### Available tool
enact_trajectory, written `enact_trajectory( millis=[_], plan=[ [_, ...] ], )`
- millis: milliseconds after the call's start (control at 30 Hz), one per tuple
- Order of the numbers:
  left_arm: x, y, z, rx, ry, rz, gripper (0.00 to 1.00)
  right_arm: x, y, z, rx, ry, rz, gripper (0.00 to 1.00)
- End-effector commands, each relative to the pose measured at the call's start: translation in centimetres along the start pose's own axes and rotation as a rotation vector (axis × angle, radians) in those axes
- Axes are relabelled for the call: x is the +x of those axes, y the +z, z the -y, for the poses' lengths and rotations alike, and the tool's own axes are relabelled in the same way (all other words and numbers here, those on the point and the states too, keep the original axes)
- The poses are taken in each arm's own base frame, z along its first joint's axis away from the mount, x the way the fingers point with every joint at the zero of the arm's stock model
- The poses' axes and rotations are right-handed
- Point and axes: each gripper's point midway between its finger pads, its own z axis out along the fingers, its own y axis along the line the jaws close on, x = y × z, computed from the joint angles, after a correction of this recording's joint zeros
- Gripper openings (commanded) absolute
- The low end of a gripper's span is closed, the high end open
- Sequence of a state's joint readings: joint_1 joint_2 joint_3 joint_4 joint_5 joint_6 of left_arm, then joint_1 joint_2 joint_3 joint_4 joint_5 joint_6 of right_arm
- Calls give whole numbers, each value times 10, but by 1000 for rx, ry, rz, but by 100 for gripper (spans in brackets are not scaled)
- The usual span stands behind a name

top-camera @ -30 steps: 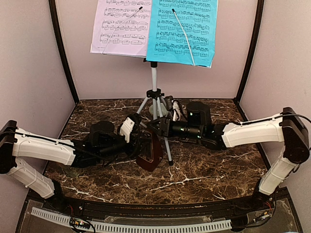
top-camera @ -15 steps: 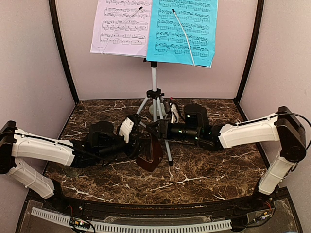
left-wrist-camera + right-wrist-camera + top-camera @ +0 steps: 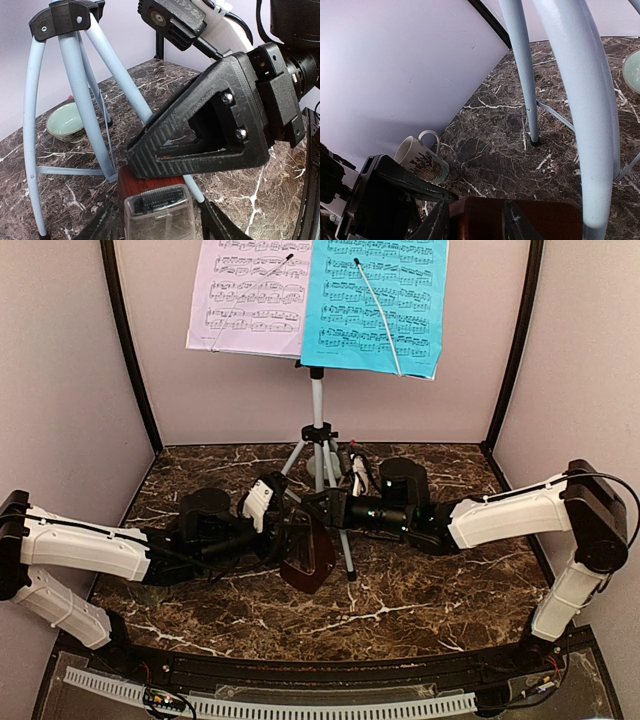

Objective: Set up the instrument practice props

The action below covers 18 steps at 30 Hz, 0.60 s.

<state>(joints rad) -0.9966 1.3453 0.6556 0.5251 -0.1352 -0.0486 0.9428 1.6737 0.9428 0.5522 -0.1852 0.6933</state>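
The music stand [image 3: 317, 405] is seen upright on its three legs at the back centre of the tabletop [image 3: 420, 590]. Its tray at the top of the overhead view is covered by two sheets of music. The lilac sheet [image 3: 250, 290] is set on the left half and the blue sheet [image 3: 380, 300] on the right, and each is crossed by a thin wire retainer. That part of the task can be judged done.

What is left is the metronome [image 3: 308, 558]. It is found just in front of the stand's legs, in the middle of the overhead view, with both arms gathered around it. The right gripper [image 3: 318, 508] is closed on its upper part: in the right wrist view the brown wood fills the gap between the two fingers, and in the left wrist view a black finger is laid over the top of the wood.

The left gripper [image 3: 290, 535] is brought in from the left side of the frame. Its fingers are spread on either side of the metronome, and a strip of tabletop shows between the wood and one finger, so it is taken as open rather than gripping.

Whether the metronome's base is flat on the tabletop cannot be told, since the bottom of it is hidden in every view. It is probably yet to be set down squarely and let go.

A mug [image 3: 417, 155] at the lower left of the right wrist view and a bowl [image 3: 64, 122] behind the legs are not being touched.
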Motion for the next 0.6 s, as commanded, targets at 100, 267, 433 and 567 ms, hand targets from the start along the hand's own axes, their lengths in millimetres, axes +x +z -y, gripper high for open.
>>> enact_trajectory(
  millis=[100,267,433,567],
  plan=[
    [-21,-5,-3,-13,-10,61,51,29,3,22,66,-8,-56,36],
    [-18,-5,-4,-19,-21,56,50,35,1,31,110,-27,-63,35],
    [-24,-2,-5,-28,-25,67,60,42,1,37,151,-53,-76,33],
    [-27,0,-3,-17,-28,68,56,45,3,37,157,-60,-81,33]
  ],
)
